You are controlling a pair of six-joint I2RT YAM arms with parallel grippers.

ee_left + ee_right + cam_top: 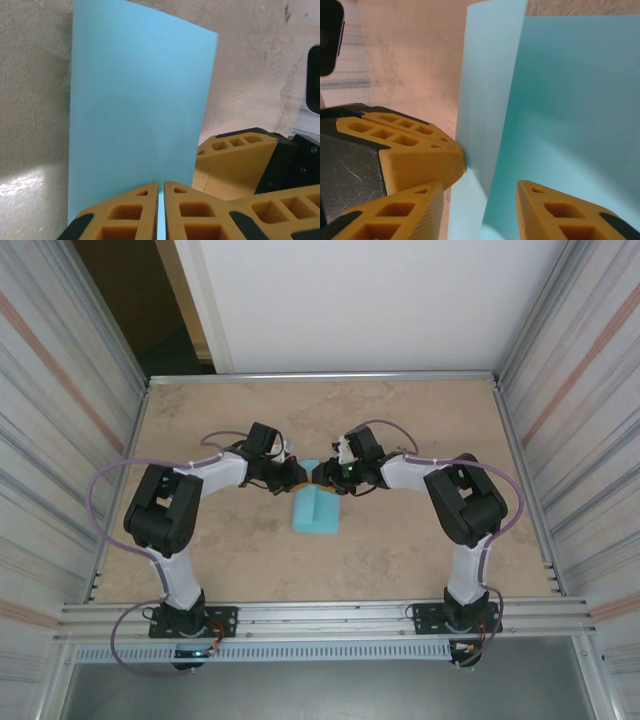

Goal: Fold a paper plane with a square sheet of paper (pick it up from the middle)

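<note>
In the top external view, the square sheet of paper (316,512) lies in the middle of the counter (200,430), its centre raised in a ridge. The left tool (297,477) and right tool (323,476) meet over the sheet, short of its far edge. In the left wrist view, the left tool (161,212) is pressed together, pinching the sheet's edge. In the right wrist view, the right tool (480,212) is spread, straddling the raised fold without gripping it.

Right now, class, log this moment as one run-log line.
left hand: shut on square sheet of paper | right hand: open, astride raised fold | sheet partly on table
</note>
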